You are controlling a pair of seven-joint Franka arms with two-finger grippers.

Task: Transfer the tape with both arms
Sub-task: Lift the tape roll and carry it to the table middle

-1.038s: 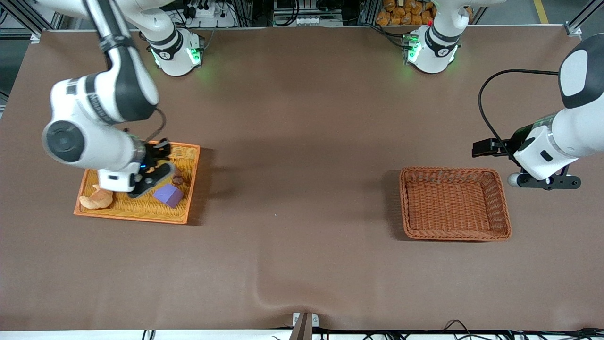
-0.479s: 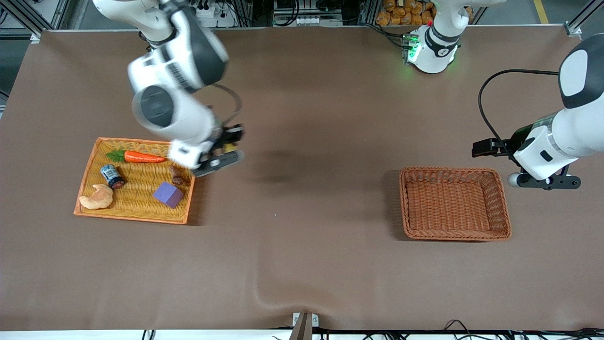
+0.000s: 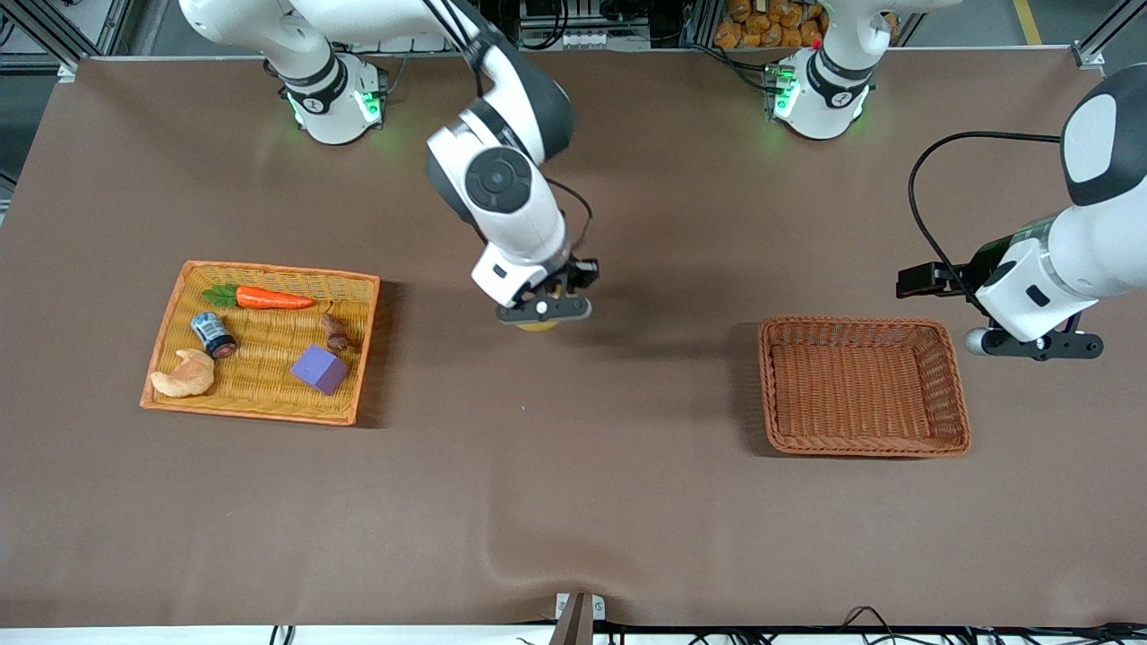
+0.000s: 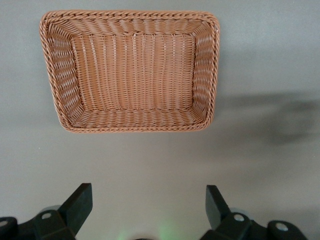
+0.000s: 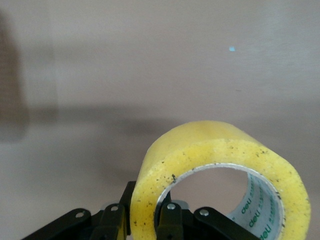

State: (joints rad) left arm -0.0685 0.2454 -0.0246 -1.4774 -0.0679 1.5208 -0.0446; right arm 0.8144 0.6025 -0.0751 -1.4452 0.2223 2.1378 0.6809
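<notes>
Across the brown table (image 3: 627, 502), ordered from largest to smallest, the scene is laid out as follows. At the upper middle of the front view the right arm (image 3: 502, 179) is stretched out over bare cloth, between the flat tray (image 3: 358, 349) at mid-left and the empty wicker basket (image 3: 865, 448) at mid-right. At the right edge the left arm (image 3: 1084, 251) is held waiting just beside the basket, the left gripper (image 4: 147, 205) with its jaws apart. The right gripper (image 3: 544, 309) is clamped on the tape (image 5: 220, 165), one finger through its core. The pick-up is judged done; handover and placing are left. The tape is seen as a translucent yellow ring, speckled, with a pale printed core.
</notes>
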